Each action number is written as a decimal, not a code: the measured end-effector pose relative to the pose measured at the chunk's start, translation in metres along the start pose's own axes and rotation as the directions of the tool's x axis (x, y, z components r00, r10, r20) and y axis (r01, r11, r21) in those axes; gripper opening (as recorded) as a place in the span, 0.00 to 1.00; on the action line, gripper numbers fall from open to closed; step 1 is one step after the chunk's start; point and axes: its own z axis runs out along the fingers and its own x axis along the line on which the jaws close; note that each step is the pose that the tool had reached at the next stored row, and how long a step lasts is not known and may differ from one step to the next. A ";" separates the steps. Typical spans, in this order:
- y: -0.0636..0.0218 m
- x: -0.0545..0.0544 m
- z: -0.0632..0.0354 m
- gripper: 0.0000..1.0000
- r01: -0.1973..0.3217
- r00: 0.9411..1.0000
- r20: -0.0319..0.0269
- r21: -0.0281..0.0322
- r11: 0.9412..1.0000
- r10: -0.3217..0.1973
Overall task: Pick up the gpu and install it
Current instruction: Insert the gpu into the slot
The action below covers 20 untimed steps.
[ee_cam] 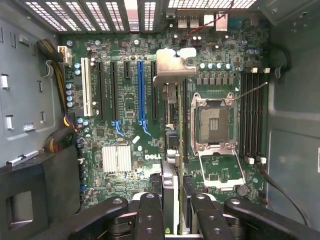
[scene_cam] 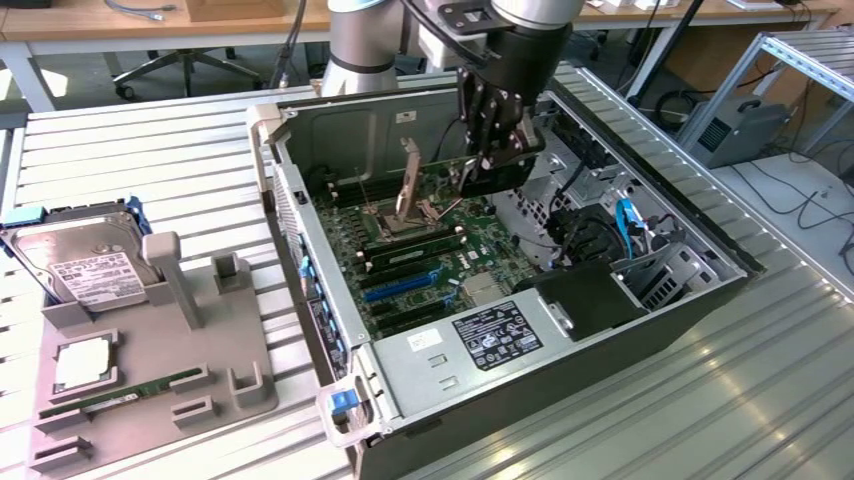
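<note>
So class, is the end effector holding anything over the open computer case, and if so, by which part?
Yes: the end effector grips the gpu by its top edge, the card edge-on above the motherboard.

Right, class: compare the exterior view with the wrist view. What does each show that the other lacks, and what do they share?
Exterior view alone: the grey parts tray beside the computer case, holding a hard drive and a RAM stick.

Wrist view alone: the white slot and the DELL marking.

Shared: the motherboard, its open CPU socket, and the gripper shut on the gpu, held edge-on above the board.
</note>
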 end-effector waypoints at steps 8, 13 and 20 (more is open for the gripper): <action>0.0010 0.000 0.0039 0.27 0.000 1.000 0.000 0.000 1.000 0.000; 0.0010 0.000 0.0047 0.27 0.000 1.000 0.000 0.000 1.000 0.000; 0.0012 0.000 0.0081 0.27 0.000 1.000 0.000 0.000 1.000 0.000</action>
